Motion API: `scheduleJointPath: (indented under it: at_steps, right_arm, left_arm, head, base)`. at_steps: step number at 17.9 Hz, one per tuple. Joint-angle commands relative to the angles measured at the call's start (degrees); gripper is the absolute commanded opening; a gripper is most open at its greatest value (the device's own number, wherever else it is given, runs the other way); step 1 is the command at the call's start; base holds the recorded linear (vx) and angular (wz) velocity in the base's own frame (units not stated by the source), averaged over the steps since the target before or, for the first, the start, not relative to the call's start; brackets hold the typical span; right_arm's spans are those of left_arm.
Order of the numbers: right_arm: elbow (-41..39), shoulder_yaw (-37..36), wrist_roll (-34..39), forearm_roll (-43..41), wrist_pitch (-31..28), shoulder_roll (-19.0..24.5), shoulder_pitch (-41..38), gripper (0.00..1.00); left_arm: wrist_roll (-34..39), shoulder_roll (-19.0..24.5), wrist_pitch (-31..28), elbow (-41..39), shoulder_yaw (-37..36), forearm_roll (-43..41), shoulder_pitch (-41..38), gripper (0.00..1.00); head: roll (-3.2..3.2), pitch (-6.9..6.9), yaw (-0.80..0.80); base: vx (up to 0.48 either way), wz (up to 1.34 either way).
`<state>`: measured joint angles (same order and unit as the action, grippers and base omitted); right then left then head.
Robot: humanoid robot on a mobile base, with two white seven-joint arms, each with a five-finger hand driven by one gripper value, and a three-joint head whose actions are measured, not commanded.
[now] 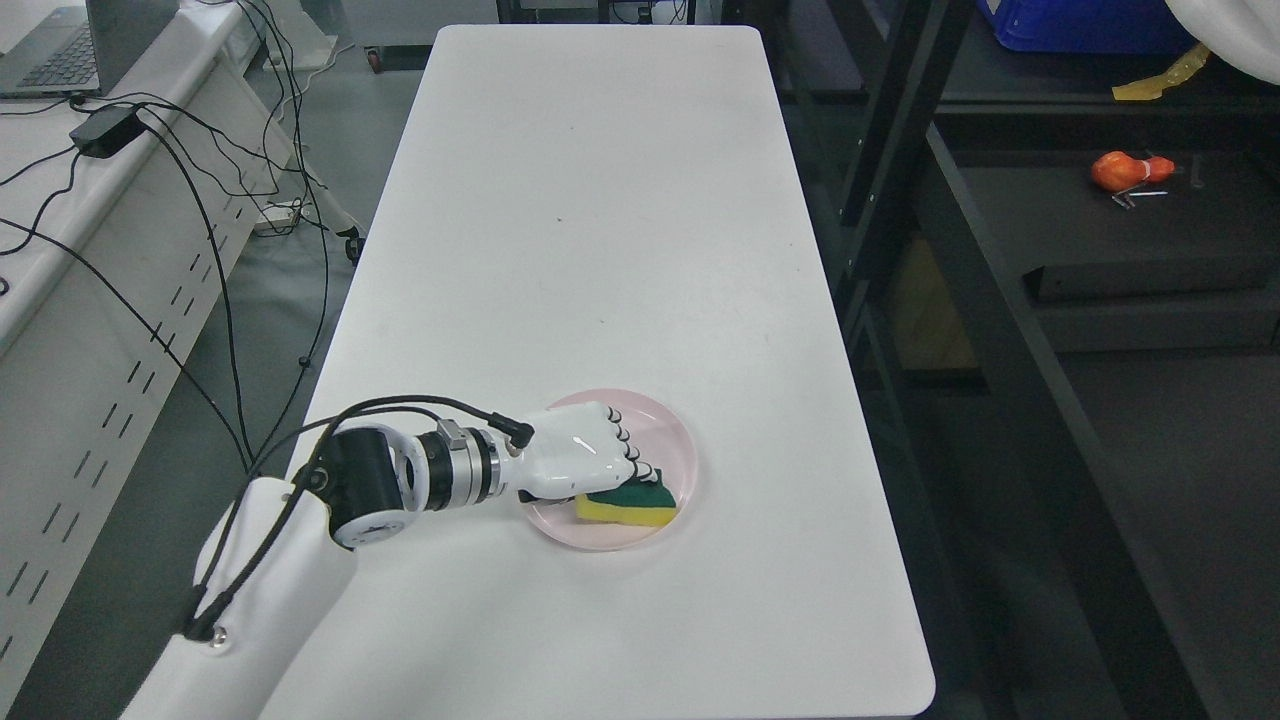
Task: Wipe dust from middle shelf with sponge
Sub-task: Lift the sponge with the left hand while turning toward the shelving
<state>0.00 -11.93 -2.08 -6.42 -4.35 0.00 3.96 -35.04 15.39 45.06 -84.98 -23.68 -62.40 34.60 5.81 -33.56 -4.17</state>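
White table (600, 250), pink plate (672, 425), sponge (630, 505), black shelving (1050, 260) right

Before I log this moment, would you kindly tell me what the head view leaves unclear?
- Grip: the left hand covers the sponge from above on the pink plate; its fingertips are hidden, so a closed grasp cannot be confirmed.
- Right arm: outside the picture.
- Black shelf unit: cut by the right edge; no dust is discernible.
- Orange object on the shelf: too small to identify.
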Motion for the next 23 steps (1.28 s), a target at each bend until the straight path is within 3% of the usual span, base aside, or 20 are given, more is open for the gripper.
scheduleJointPath:
  at_steps: [1, 3, 7, 12, 14, 16, 19, 21, 23]
  right_arm:
    - [-1.0, 0.1, 0.0, 0.0, 0.0, -1.0, 0.0, 1.00]
    - [-1.0, 0.1, 0.0, 0.0, 0.0, -1.0, 0.0, 1.00]
    - [-1.0, 0.0, 0.0, 0.0, 0.0, -1.0, 0.0, 1.00]
    - [-1.0, 0.0, 0.0, 0.0, 0.0, -1.0, 0.0, 1.00]
    - [-1.0, 0.0, 0.0, 0.0, 0.0, -1.0, 0.0, 1.00]
    - [-1.0, 0.0, 0.0, 0.0, 0.0, -1.0, 0.0, 1.00]
    - [-1.0, 0.0, 0.0, 0.0, 0.0, -1.0, 0.0, 1.00]
    - [-1.0, 0.0, 0.0, 0.0, 0.0, -1.0, 0.0, 1.00]
    - [-1.0, 0.0, 0.0, 0.0, 0.0, -1.0, 0.0, 1.00]
  left_arm:
    - [-2.4, -0.4, -0.1, 1.2, 16.1, 18.7, -1.7, 0.01]
    - [-4.0, -1.1, -0.1, 1.7, 22.7, 26.1, -2.0, 0.00]
    - [-4.5, -8.7, -0.1, 2.3, 36.3, 39.6, -1.8, 0.00]
    - [-3.0, -13.7, -22.5, 2.4, 44.2, 63.4, -3.1, 0.00]
    - [2.8, -14.4, -31.6, 2.4, 47.9, 67.7, -3.3, 0.00]
    - [14.5, -14.4, -36.2, 2.5, 47.9, 69.2, -4.6, 0.01]
    - [30.0, -14.4, -38.2, 2.4, 43.3, 72.3, -7.7, 0.02]
    - [30.7, -14.4, -35.6, 1.7, 39.2, 74.1, -12.2, 0.00]
    - [29.2, -14.4, -28.5, 1.7, 35.6, 74.3, -15.9, 0.00]
  head:
    - [0.00, 0.00, 0.00]
    - [0.00, 0.00, 0.00]
    - [0.00, 0.00, 0.00]
    - [0.00, 0.00, 0.00]
    - [0.00, 0.00, 0.00]
    - [0.00, 0.00, 0.00]
    - [0.00, 0.00, 0.00]
    - [0.00, 0.00, 0.00]
    - [0.00, 0.00, 0.00]
  base:
    - [0.001, -0.03]
    - [0.000, -0.01]
    - [0.000, 0.00]
    - [-0.042, -0.01]
    - [-0.105, -0.03]
    - [-0.144, -0.01]
    - [-0.155, -0.01]
    - [-0.131, -0.06]
    - [-0.120, -0.18]
